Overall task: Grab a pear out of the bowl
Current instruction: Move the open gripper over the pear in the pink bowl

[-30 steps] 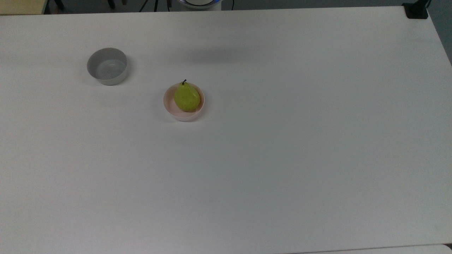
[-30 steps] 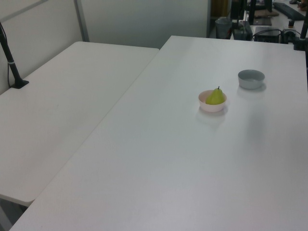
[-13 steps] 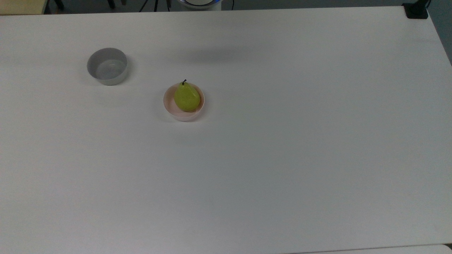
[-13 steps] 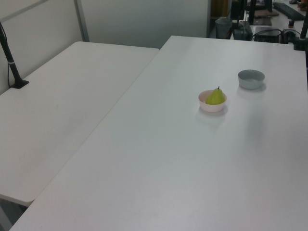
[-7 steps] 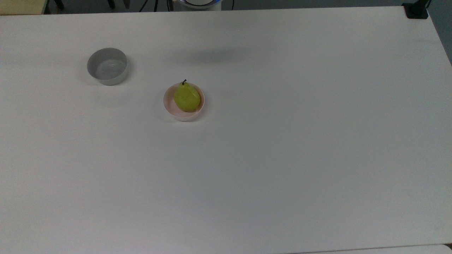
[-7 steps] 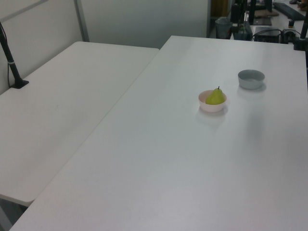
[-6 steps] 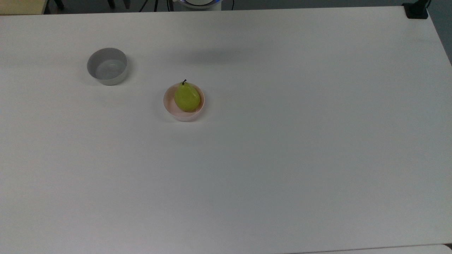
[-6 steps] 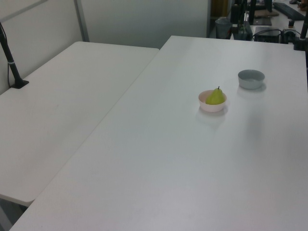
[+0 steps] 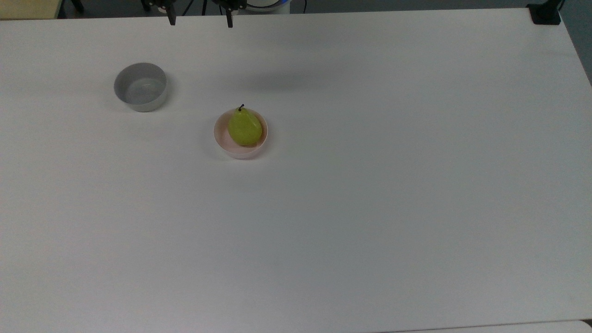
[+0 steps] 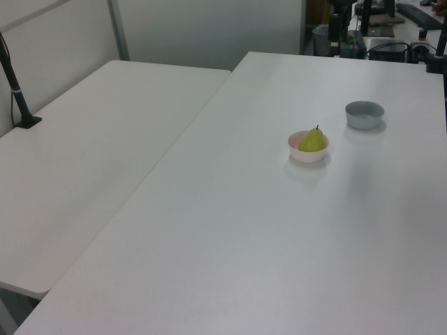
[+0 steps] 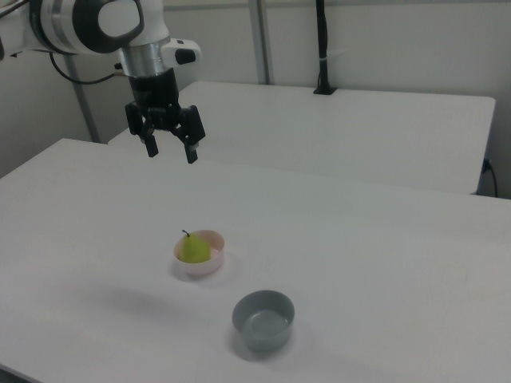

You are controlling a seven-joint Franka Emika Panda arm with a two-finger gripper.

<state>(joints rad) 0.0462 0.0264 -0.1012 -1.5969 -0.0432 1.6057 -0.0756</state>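
A yellow-green pear [image 9: 244,128] with a dark stem lies in the pale pink bowl [image 9: 240,154] left of the table's middle in the top view. Both also appear in the left view, pear [image 10: 313,142] in bowl [image 10: 307,157], and in the right view, pear [image 11: 192,249] in bowl [image 11: 211,263]. My gripper [image 11: 172,154] hangs open high above the table, well clear of the pear, with nothing between its black fingers. In the top view the gripper [image 9: 200,21] reaches in at the top edge, fingertips pointing down.
An empty grey bowl [image 9: 140,88] stands to the top view's left of the pink bowl, also grey bowl [image 11: 263,319]. A second white table [image 10: 91,153] adjoins this one. A black clamp [image 9: 545,14] sits at the top view's far right corner.
The gripper's two fingertips have come into the top view at its top edge. The pear and both bowls have not moved.
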